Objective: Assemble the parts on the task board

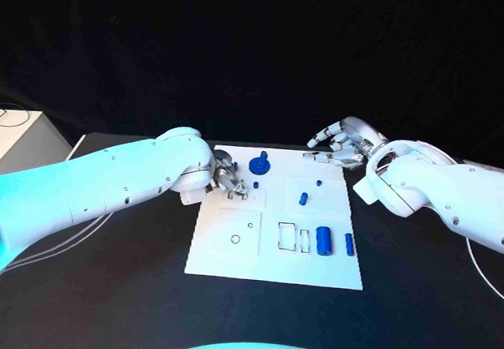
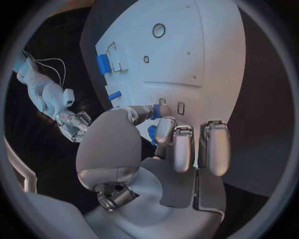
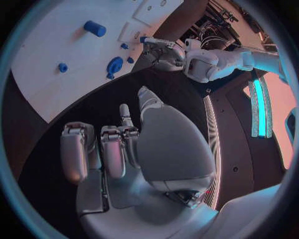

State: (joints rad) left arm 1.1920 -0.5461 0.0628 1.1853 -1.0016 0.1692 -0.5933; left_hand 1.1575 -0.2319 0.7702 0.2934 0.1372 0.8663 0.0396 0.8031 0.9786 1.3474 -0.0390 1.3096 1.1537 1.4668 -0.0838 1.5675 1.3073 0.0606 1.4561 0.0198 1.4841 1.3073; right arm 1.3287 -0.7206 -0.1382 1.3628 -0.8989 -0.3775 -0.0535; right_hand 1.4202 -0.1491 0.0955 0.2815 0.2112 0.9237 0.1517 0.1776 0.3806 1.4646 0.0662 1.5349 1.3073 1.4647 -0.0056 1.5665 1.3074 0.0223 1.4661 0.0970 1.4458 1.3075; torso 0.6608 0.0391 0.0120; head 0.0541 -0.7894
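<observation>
Over the board's (image 1: 275, 258) left side, near its far end, left hand (image 1: 228, 179) works low, thumb and a finger pinching a small blue part (image 2: 156, 110); the other fingers (image 2: 215, 144) hang curled beside it. Wrist view shows the part just above the white plate, close to a small slot (image 2: 181, 107), but whether it touches the surface I cannot tell. Right hand (image 1: 342, 142) hovers off the far right corner of the board, over black table (image 1: 102, 293), fingers loosely curled, holding nothing. Loose on the board: a round blue knob (image 1: 261, 165) at the far end, a small peg (image 1: 303, 199) mid-board, a fat cylinder (image 1: 323, 239) and a thin one (image 1: 349, 244) nearer the robot on the right. Judged step: seating the first small part, so the task is early. Next move likely needs the part lined up with its slot and pressed straight down; a tilt could jam it.
</observation>
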